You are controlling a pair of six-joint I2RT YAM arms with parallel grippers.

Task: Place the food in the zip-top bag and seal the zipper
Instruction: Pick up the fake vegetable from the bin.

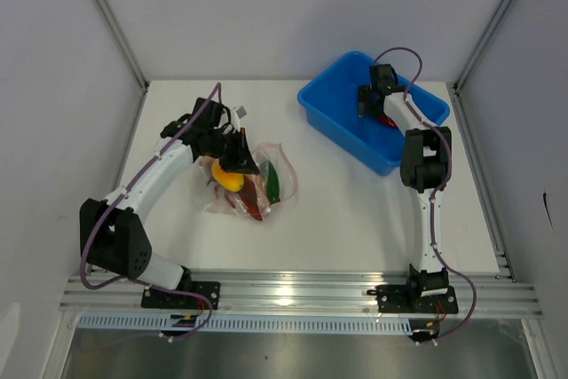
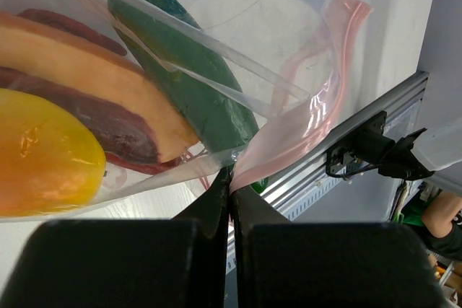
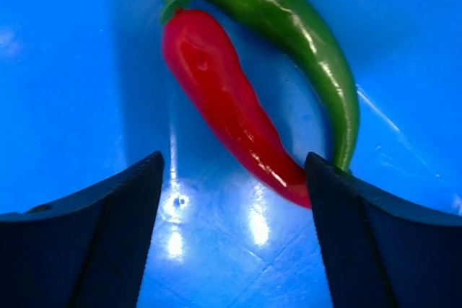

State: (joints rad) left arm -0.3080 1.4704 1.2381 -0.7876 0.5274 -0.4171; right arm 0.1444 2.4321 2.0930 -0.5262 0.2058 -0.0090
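The clear zip-top bag (image 1: 253, 179) lies left of centre with a yellow-orange fruit (image 1: 227, 175), a green pepper (image 1: 273, 181) and red pieces inside. My left gripper (image 1: 238, 155) is shut on the bag's edge by the pink zipper (image 2: 317, 99); in the left wrist view the jaws (image 2: 232, 187) pinch the plastic, with the fruit (image 2: 43, 153) and green pepper (image 2: 195, 84) inside. My right gripper (image 1: 376, 104) is open inside the blue bin, over a red chili (image 3: 227, 102) and a green chili (image 3: 303, 41); the red chili's tip touches the right finger (image 3: 368, 236).
The blue plastic bin (image 1: 337, 113) stands at the back right, tilted diagonally. White walls with metal posts enclose the table on three sides. An aluminium rail (image 1: 302, 286) runs along the near edge by the arm bases.
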